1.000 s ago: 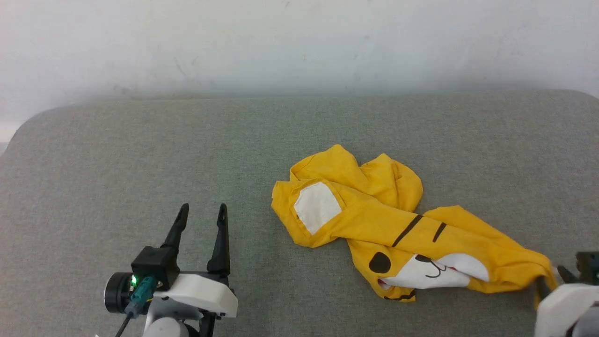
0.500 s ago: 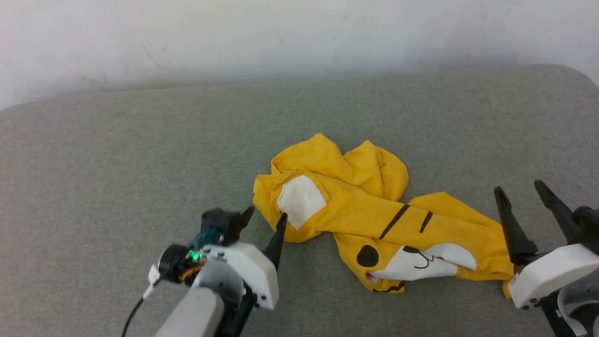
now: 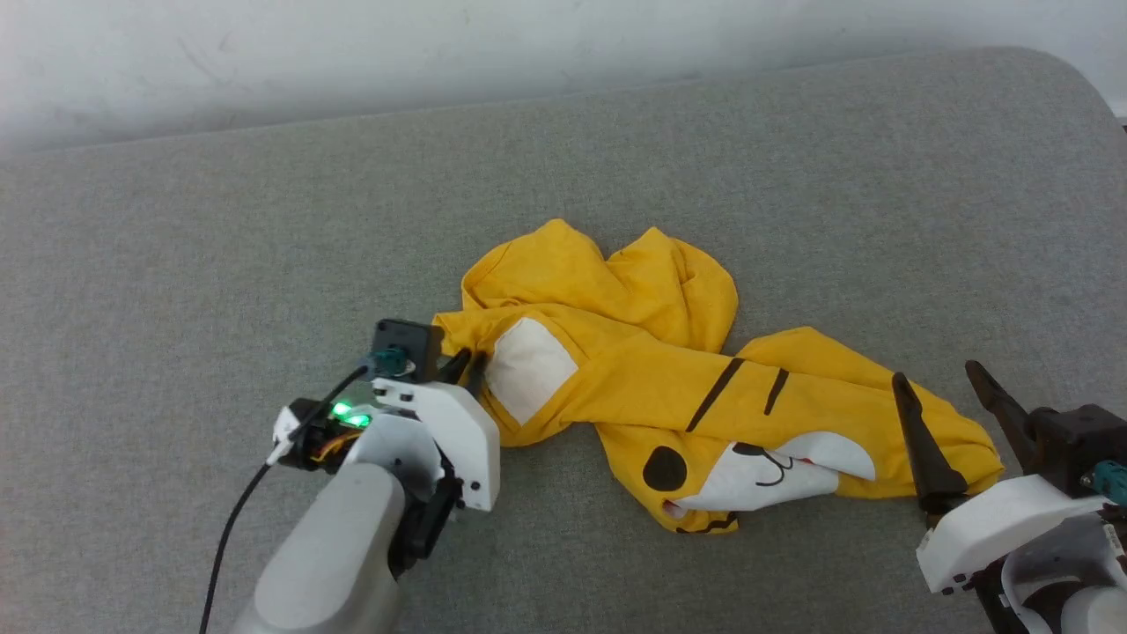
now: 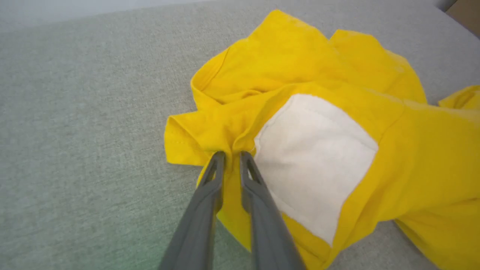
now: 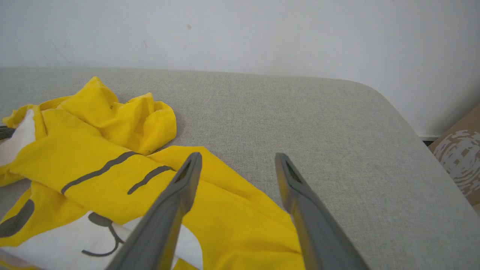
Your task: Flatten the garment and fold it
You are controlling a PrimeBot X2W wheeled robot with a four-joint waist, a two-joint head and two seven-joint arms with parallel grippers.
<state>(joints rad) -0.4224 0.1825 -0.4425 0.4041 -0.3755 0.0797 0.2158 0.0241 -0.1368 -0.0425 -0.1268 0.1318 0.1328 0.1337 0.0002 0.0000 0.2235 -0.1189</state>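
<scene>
The bright yellow cotton T-shirt [image 3: 616, 387] lay crumpled, neither flattened nor folded; the left gripper [image 4: 230, 157] pinched its edge; the right gripper [image 3: 935, 374] gaped empty.

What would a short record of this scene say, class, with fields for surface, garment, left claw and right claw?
surface: grey fabric, padded
garment: yellow, crumpled, not yet flattened, printed side partly showing
left claw: closed on a fold at the garment's edge, beside the white patch
right claw: open at the garment's other end, holding nothing
</scene>
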